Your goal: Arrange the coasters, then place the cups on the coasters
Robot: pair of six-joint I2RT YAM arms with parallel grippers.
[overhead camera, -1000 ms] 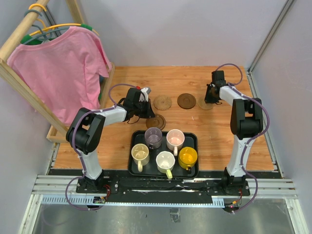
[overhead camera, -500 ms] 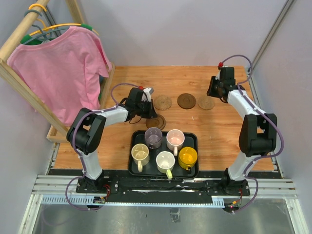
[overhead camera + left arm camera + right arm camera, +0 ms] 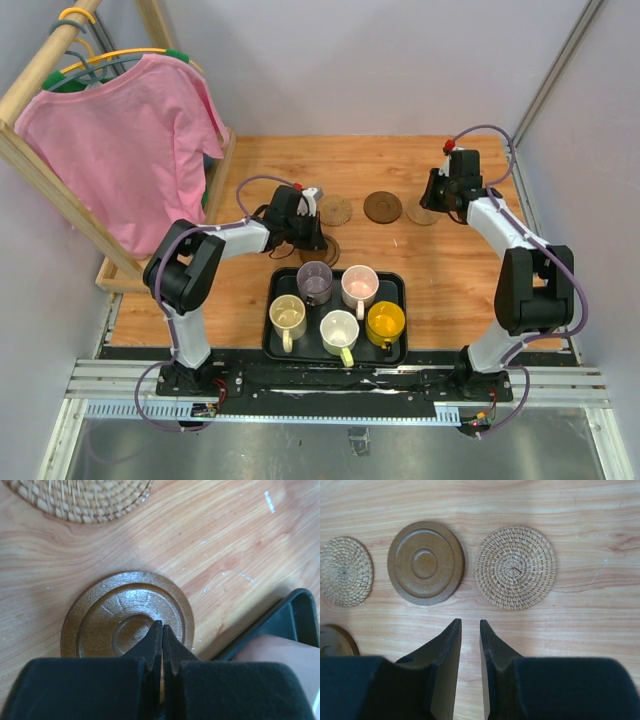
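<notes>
Three coasters lie in a row at the back: woven (image 3: 334, 210), dark brown (image 3: 382, 207), woven (image 3: 424, 214). A dark brown coaster (image 3: 324, 248) lies nearer, by the tray. My left gripper (image 3: 306, 226) is shut, its tips (image 3: 162, 626) resting on that brown coaster (image 3: 115, 625) with nothing between them. My right gripper (image 3: 441, 194) hovers just behind the right woven coaster (image 3: 515, 567), slightly open (image 3: 470, 622) and empty. Several cups stand in the black tray (image 3: 275, 345): purple (image 3: 315, 282), pink (image 3: 359, 286), cream (image 3: 288, 315), white (image 3: 340, 332), yellow (image 3: 385, 322).
A wooden rack with a pink shirt (image 3: 130, 140) stands along the left side. The tray's corner (image 3: 295, 610) and the pink cup (image 3: 280, 655) lie close to the right of the left fingers. Walls enclose the table at the back and right.
My right gripper opened, let go of the right woven coaster and drew back above it. My left gripper shifted slightly right over the near brown coaster, staying shut.
</notes>
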